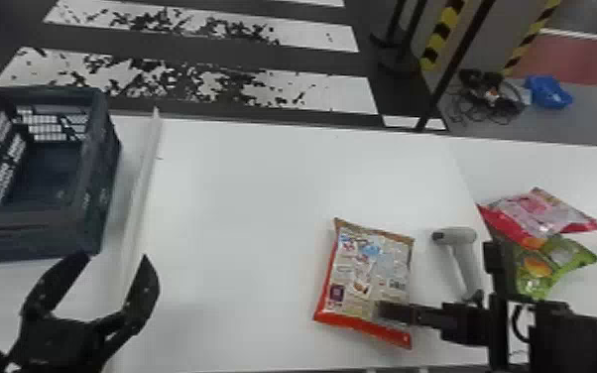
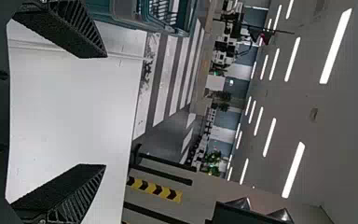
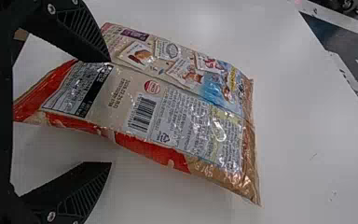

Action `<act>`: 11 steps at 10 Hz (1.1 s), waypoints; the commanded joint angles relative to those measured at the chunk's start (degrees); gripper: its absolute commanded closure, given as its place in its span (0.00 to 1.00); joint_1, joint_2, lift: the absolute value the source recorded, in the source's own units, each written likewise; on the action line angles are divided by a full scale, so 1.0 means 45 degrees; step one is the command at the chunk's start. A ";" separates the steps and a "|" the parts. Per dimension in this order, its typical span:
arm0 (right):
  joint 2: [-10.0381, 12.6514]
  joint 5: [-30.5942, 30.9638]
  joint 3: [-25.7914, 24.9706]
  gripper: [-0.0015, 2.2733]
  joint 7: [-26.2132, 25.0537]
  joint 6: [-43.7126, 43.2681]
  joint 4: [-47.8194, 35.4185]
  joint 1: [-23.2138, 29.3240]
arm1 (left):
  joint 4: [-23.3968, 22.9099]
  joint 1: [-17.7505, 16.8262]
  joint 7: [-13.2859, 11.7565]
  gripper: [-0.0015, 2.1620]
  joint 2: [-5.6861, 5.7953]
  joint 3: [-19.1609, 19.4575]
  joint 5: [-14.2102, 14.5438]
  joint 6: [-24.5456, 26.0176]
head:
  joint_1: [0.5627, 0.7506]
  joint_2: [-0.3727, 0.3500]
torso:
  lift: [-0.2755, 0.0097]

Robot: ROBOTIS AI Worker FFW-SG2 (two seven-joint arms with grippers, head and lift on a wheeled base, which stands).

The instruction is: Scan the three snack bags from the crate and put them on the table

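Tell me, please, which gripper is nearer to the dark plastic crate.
Left. The left gripper is just in front of the dark plastic crate, by its near right corner; the right gripper is farther right, at the red-edged snack bag.

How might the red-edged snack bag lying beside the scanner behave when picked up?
The red-edged bag would probably flex and crinkle, judging by its creased film. Its puffed middle suggests it is light for its size. The shiny wrapper may prove slippery.
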 commanded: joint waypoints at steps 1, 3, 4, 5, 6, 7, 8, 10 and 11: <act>0.0005 0.0049 0.0241 0.24 0.0630 -0.0231 0.0642 -0.0381 | 0.0020 0.0007 0.0000 0.01 -0.0009 0.0000 0.0000 0.0000 | 0.70 0.34 | 0.64; 0.0005 0.0049 0.0261 0.92 0.0904 -0.0465 0.0877 -0.0537 | 0.0039 -0.0012 0.0000 0.01 -0.0009 0.0000 0.0000 -0.0039 | 0.70 0.37 | 0.64; 0.0005 -0.0009 0.0222 0.94 0.0982 -0.0739 0.0740 -0.0381 | 0.0078 0.0007 0.0000 0.01 -0.0048 0.0000 0.0000 -0.0039 | 0.70 0.38 | 0.64; 0.0025 -0.0126 0.0124 0.94 0.1040 -0.0895 0.0349 -0.0127 | 0.0117 -0.0012 0.0000 0.01 -0.0048 0.0000 0.0000 -0.0078 | 0.70 0.38 | 0.64; 0.0044 -0.0400 -0.0071 0.94 0.1021 -0.0895 -0.0276 0.0166 | 0.0137 -0.0012 0.0000 0.01 -0.0068 0.0000 0.0000 -0.0078 | 0.70 0.38 | 0.64; 0.0083 -0.0790 -0.0345 0.94 0.1001 -0.0856 -0.0901 0.0420 | 0.0137 -0.0032 0.0000 0.01 -0.0087 0.0000 0.0000 -0.0078 | 0.70 0.38 | 0.64; 0.0201 -0.1240 -0.0735 0.94 0.0962 -0.0817 -0.1545 0.0518 | 0.0137 -0.0032 0.0000 0.01 -0.0087 0.0000 0.0000 -0.0078 | 0.70 0.39 | 0.64; 0.0689 -0.2509 -0.1907 0.94 0.0611 -0.1403 -0.2248 0.0518 | 0.0078 -0.0012 0.0000 0.01 -0.0068 0.0000 0.0000 -0.0078 | 0.70 0.39 | 0.64; 0.1080 -0.3232 -0.2708 0.94 -0.0014 -0.2028 -0.2248 0.0029 | 0.0059 0.0027 0.0000 0.01 -0.0068 0.0000 0.0000 -0.0078 | 0.70 0.39 | 0.64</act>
